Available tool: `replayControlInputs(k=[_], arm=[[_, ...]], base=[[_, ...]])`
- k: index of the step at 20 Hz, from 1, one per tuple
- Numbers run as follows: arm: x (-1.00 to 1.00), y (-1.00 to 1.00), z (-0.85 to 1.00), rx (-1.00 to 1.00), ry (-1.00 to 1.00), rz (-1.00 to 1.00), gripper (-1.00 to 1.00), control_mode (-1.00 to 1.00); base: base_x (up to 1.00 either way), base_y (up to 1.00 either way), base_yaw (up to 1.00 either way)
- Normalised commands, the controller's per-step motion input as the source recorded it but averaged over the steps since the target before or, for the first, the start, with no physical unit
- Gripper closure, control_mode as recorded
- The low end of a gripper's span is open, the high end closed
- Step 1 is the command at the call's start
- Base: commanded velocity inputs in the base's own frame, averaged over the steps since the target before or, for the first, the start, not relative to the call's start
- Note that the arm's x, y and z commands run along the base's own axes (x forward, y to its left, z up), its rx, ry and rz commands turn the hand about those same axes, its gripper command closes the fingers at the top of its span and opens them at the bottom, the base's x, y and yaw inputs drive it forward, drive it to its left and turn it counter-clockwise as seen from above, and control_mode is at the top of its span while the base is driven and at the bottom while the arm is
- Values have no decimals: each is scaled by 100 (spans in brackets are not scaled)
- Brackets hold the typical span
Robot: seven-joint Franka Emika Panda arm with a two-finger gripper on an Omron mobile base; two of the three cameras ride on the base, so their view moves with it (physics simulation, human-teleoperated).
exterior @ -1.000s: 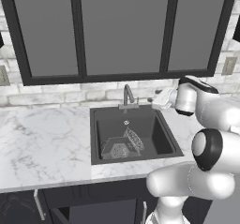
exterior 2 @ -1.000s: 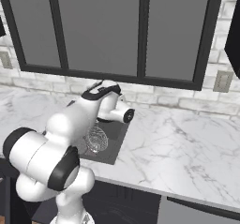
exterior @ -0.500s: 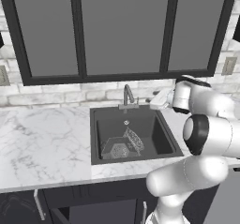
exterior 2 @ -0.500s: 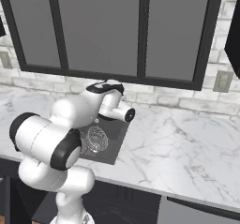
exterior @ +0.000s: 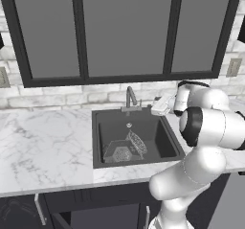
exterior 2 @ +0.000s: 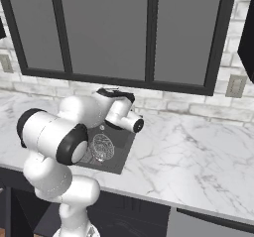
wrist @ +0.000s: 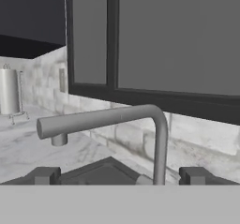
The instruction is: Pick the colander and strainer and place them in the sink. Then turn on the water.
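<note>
1. Already the colander [exterior: 118,152] and the strainer [exterior: 137,142] lie side by side on the floor of the sink [exterior: 165,144], the colander toward 7 o'clock of the basin and the strainer just beside it at its 2 o'clock; whether they touch I cannot tell.
2. So the part of the task left, by my judgement, is the water: no stream falls from the spout of the gooseneck faucet [wrist: 157,124].
3. Handling, as a judgement: the faucet is rigid grey metal, fixed at the sink's rear edge, smooth and likely slippery, not fragile. It should swing or lift only at its lever, so a push there should serve better than a squeeze on the round neck.
4. Where to take hold: a low fitting sits at the faucet's foot, but it is too small in the left base view to say how the lever stands.
5. End effector: the gripper [wrist: 120,176] has its fingers spread wide apart, holding nothing and touching nothing.
6. In the hand view the faucet's upright stands between the two fingertips [wrist: 44,175], a little toward 3 o'clock, with the spout reaching off toward 9 o'clock.
7. From the left base view the hand hangs near the faucet, at its 3 o'clock, above the sink's rear right corner.
</note>
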Motion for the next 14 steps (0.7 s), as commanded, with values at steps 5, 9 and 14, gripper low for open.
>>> replayControlInputs(k=[5, 9, 14], arm=[[22, 0, -5, 0, 0, 0, -100, -100], [32, 0, -1, 1, 0, 0, -100, -100], [27, 0, -9, 4, 1, 0, -100, -100]], base=[[0, 0, 0], [0, 0, 0], [0, 0, 0]])
